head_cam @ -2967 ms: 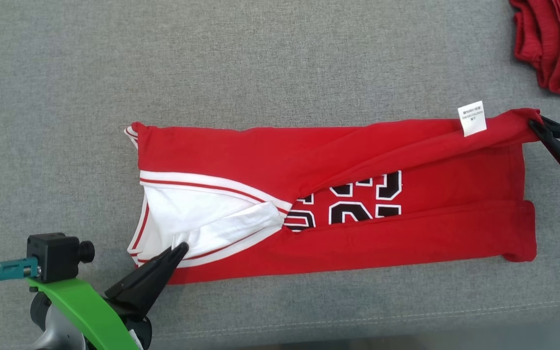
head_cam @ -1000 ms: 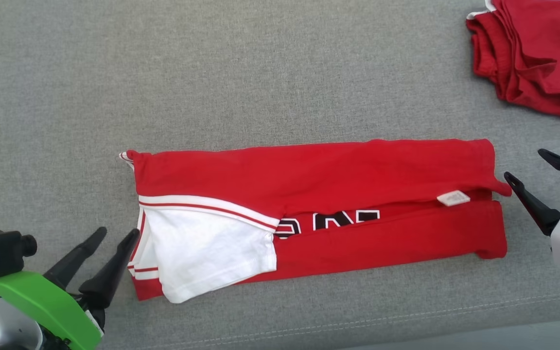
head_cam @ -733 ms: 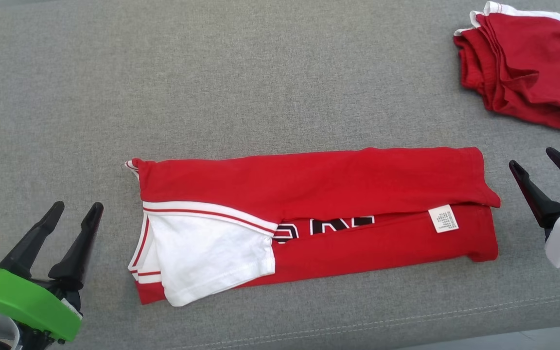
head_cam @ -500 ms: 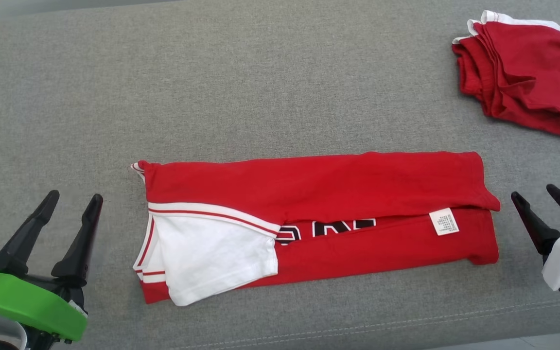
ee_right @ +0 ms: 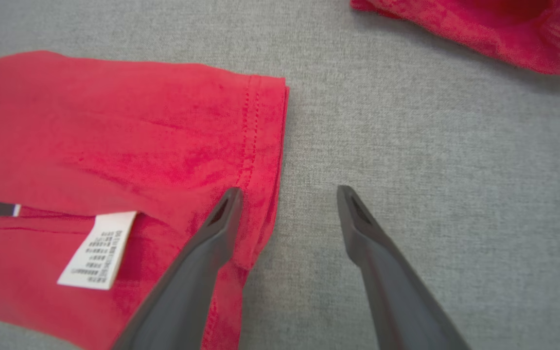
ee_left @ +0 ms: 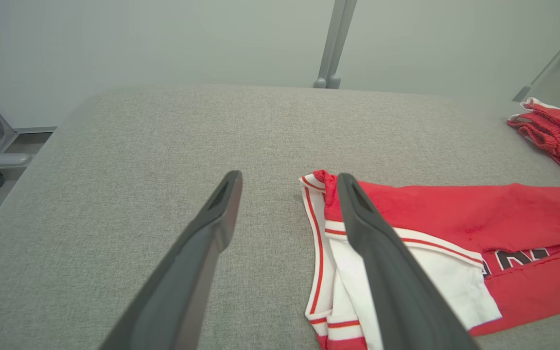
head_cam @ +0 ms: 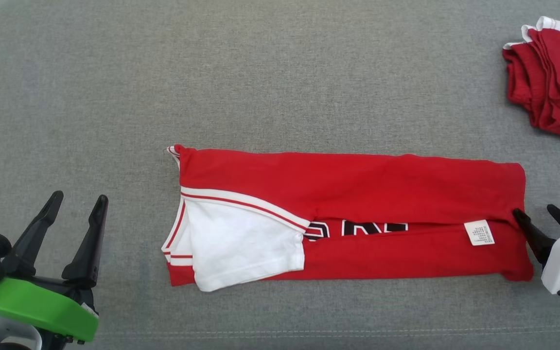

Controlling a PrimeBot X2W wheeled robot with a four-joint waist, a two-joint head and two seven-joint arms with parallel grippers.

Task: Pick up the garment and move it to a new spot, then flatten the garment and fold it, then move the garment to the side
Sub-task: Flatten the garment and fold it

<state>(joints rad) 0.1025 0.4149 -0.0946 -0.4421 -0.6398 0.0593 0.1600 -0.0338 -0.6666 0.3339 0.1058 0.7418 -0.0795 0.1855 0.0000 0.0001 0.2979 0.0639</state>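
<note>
The garment (head_cam: 358, 194) is a red jersey with a white sleeve panel and black lettering, folded into a long strip across the grey surface. Its white care label (head_cam: 479, 232) lies near the right end. In the left wrist view the garment (ee_left: 455, 228) lies to the right of my fingers. My left gripper (head_cam: 79, 200) stands open well to the left of the garment, holding nothing. My right gripper (head_cam: 535, 213) is open at the garment's right hem. In the right wrist view one finger (ee_right: 217, 228) lies over the hem (ee_right: 260, 155), the other over bare cloth surface.
A second bundle of red clothing (head_cam: 552, 82) lies at the far right back. The grey upholstered surface (head_cam: 260, 73) stretches wide behind the garment. Its front seam (head_cam: 309, 333) runs near the bottom edge. A metal post (ee_left: 333, 43) stands beyond the far edge.
Both grippers let go of the garment, whose upper flap now lies folded down over the lettering. The left gripper drew back to the left. The camera shifted, so the whole scene slid right.
</note>
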